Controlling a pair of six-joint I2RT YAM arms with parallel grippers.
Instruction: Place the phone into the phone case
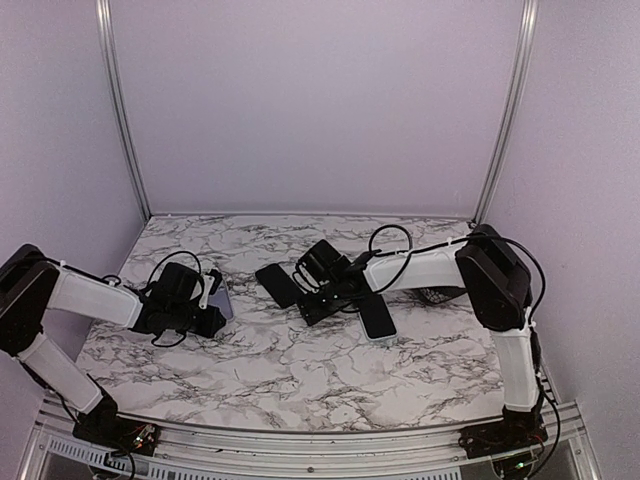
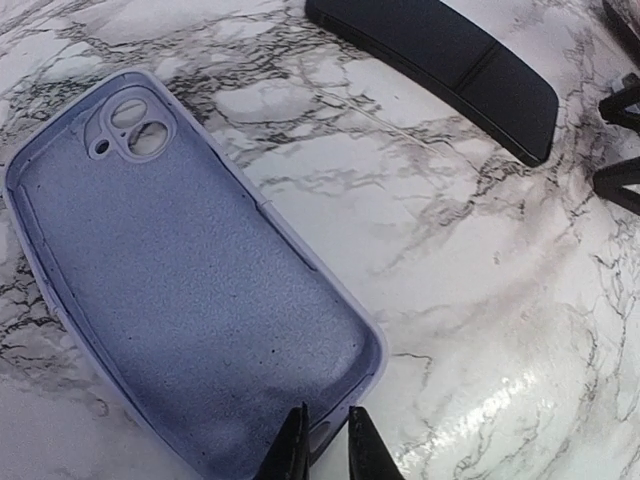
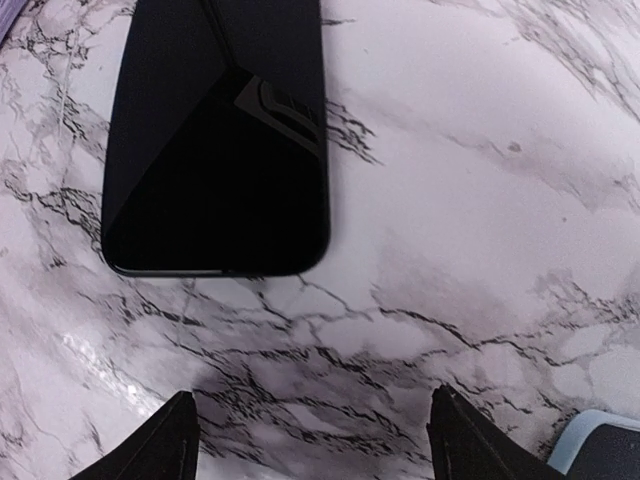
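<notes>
Tabletop [image 1: 300, 380]: white marble pattern with grey veins.

Case [image 2: 190, 300]: lilac, lying flat at the left with its hollow side up, camera cut-outs at the far end.

Left tool [image 2: 326, 448]: fingers drawn close, closing around the case's near rim.

Phone [image 3: 215, 150]: black, flat, glossy face up, near the middle of the tabletop. It is well apart from the case and just ahead of the right tool.

Right tool [image 3: 312, 420]: fingers spread wide, gripping nothing, tips low over bare marble.

Dark slab [image 1: 377, 320]: pale blue edge, flat, beside the right arm.
</notes>
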